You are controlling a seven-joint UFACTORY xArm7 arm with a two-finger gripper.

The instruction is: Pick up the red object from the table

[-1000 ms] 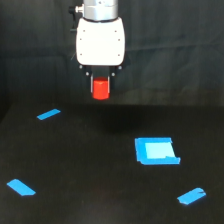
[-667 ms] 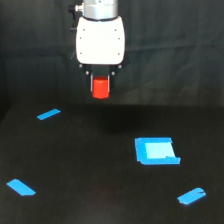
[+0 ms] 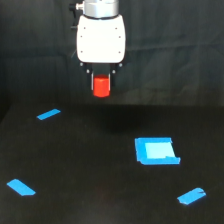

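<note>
We find the small, bright red-orange stubby cylinder (image 3: 102, 86) clamped in the pincer (image 3: 102, 85) beneath the white, boxy wrist housing (image 3: 100, 38) of the arm, raised well clear of the matte black counter (image 3: 90, 165) and seen against the black cloth backdrop (image 3: 30, 50). The dark fingers sit close on either side of the cylinder, which hangs upright; we judge the hold to be a side grip that carries the piece, and the pick-up to be essentially accomplished. On the counter we note flat blue tape markings only: a short strip (image 3: 48, 114) toward the far edge on the exterior view's left, a second strip (image 3: 21, 187) near the front edge on that side, a blue square with a paler centre (image 3: 156, 150) on the exterior view's right, and another strip (image 3: 191, 196) toward the front corner on that side. None of these is near the cylinder, and we observe nothing obstructing the arm.
</note>
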